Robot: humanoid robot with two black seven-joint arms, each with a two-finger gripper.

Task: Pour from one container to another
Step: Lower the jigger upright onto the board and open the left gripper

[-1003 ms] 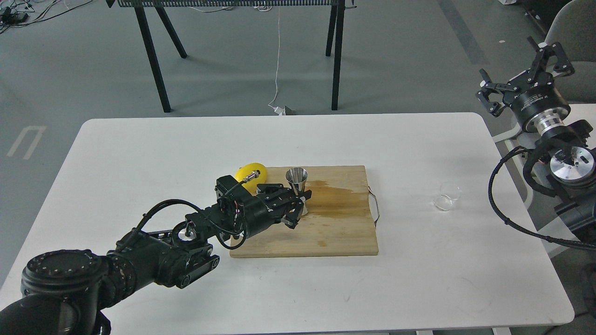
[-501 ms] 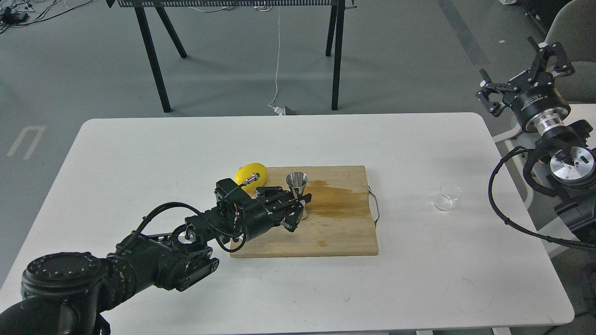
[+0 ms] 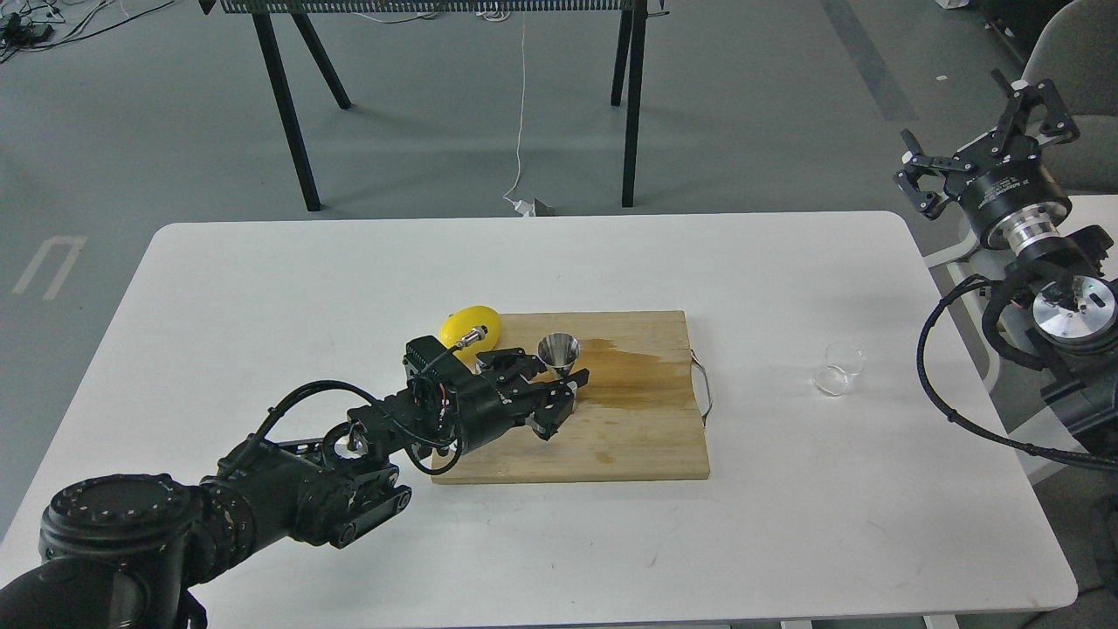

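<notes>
A white surface (image 3: 262, 288) with rounded corners carries a bamboo cutting board (image 3: 629, 437) near its middle. A brown wet stain (image 3: 629, 367) spreads over the board's top half, toward 12 o'clock. A thin wire handle (image 3: 701, 393) loops off the board's edge at 3 o'clock. A yellow lemon (image 3: 467, 325) lies at the board's corner at about 10 o'clock, touching it or just beside it. Beyond the surface, on the grey floor, stand black table legs (image 3: 284, 105), and a white cable (image 3: 521, 114) hangs to the floor between them.

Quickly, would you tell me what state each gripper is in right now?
Left gripper: opening, empty, at the steel jigger, over the wooden board.
Right gripper: open, empty, raised off the table.
</notes>
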